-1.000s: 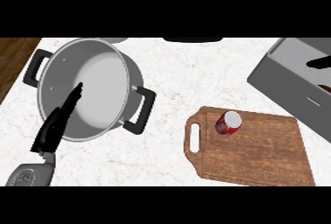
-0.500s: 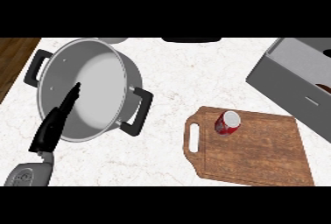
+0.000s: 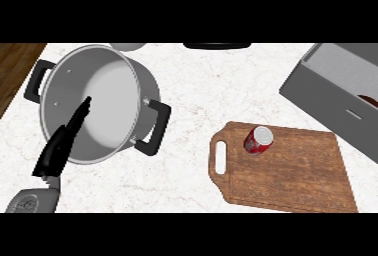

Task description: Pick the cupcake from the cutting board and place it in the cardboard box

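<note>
The cupcake (image 3: 258,140), red-wrapped with a pale top, stands on the wooden cutting board (image 3: 295,175) near the board's handle slot. The grey cardboard box (image 3: 332,95) sits at the right, just beyond the board's far corner, and the view's edge cuts it off. No hand is near the cupcake. My left hand (image 3: 63,142) rests at the lower left, open, with straight fingers pointing up across the pot. My right hand does not show. A small dark sliver (image 3: 368,99) lies at the box's rim by the right edge; I cannot tell what it is.
A large steel pot (image 3: 100,100) with black handles fills the left of the white counter (image 3: 221,85). A dark object (image 3: 215,45) and a pale round one (image 3: 129,46) peek in at the far edge. A wooden strip (image 3: 15,70) runs down the far left.
Black fingers of my right hand showed above the box at the right edge one second ago and have since left the view. The left hand and cupcake have not moved.
</note>
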Action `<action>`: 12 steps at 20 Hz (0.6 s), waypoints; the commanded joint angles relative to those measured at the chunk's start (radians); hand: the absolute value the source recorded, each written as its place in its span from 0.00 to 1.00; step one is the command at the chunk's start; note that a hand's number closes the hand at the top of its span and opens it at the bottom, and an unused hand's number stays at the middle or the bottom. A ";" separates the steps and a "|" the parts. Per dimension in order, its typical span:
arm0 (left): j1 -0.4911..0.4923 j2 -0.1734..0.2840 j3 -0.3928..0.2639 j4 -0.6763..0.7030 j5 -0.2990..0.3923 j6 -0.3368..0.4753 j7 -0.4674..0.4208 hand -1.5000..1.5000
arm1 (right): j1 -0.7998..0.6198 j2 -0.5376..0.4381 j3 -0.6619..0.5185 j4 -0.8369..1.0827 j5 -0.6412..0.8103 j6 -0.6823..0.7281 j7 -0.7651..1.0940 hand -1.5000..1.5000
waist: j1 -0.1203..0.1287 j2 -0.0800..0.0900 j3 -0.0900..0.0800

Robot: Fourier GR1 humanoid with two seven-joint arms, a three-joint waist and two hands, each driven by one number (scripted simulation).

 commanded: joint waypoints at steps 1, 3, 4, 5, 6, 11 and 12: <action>0.018 -0.014 0.003 0.014 0.017 -0.015 0.009 0.50 | 0.081 -0.024 -0.067 -0.017 -0.128 0.009 -0.155 0.00 | -0.001 0.010 -0.012; -0.027 -0.023 0.005 0.041 0.020 -0.019 0.027 0.50 | 0.122 0.002 -0.086 -0.027 -0.170 -0.006 -0.207 0.00 | -0.005 0.010 -0.012; 0.001 -0.051 -0.019 0.066 -0.017 0.017 -0.004 0.50 | 0.123 -0.052 -0.092 -0.041 -0.171 0.020 -0.155 0.00 | -0.009 0.010 -0.013; 0.033 -0.058 -0.019 0.065 -0.022 0.032 -0.049 0.50 | 0.178 0.002 -0.112 -0.066 -0.208 0.021 -0.218 0.00 | -0.011 0.009 -0.013; -0.036 -0.027 0.015 0.088 0.006 -0.006 -0.007 0.50 | 0.178 -0.001 -0.060 -0.115 -0.179 0.021 -0.136 0.00 | -0.011 0.008 -0.014; -0.008 -0.036 0.000 0.067 -0.008 -0.015 -0.013 0.50 | 0.302 -0.010 -0.123 -0.078 -0.302 0.088 -0.252 0.00 | -0.009 0.009 -0.013; -0.043 -0.056 -0.003 0.081 -0.025 0.015 0.007 0.50 | 0.311 -0.039 -0.111 -0.069 -0.299 0.098 -0.236 0.00 | -0.009 0.009 -0.013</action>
